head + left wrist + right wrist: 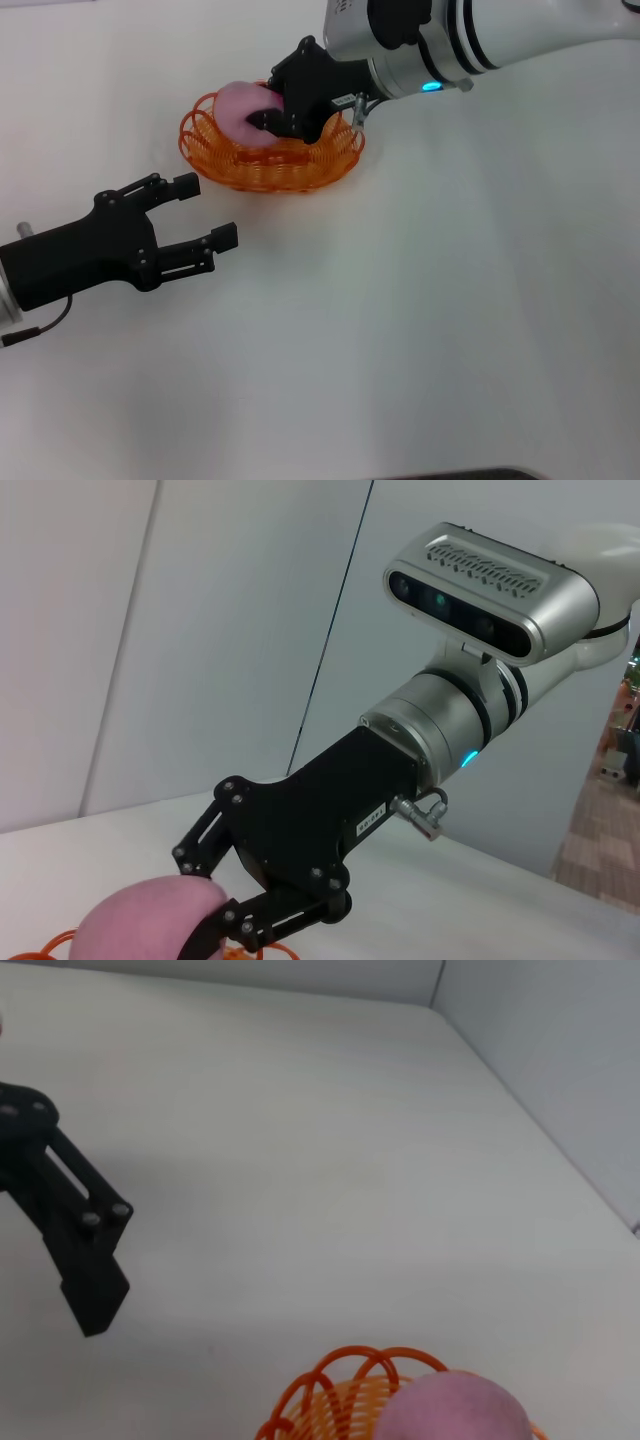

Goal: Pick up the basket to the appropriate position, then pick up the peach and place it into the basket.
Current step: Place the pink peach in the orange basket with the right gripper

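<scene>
The orange wire basket [300,165] sits on the white table, far centre-left in the head view. The pink peach [238,108] hovers just over the basket's left part, and my right gripper [264,106] is opening to let go of it, reaching in from the right. In the left wrist view its black fingers [203,847] are at the peach [140,920], with a bit of basket [35,946] rim below. The right wrist view catches the peach [455,1412] over the basket [335,1392] loops. My left gripper [207,210] is open, empty, just in front and left of the basket.
The white table [430,330] stretches bare to the right and toward the front. A pale wall [120,630] rises behind the table. One black finger of the left gripper [85,1260] shows in the right wrist view, apart from the basket.
</scene>
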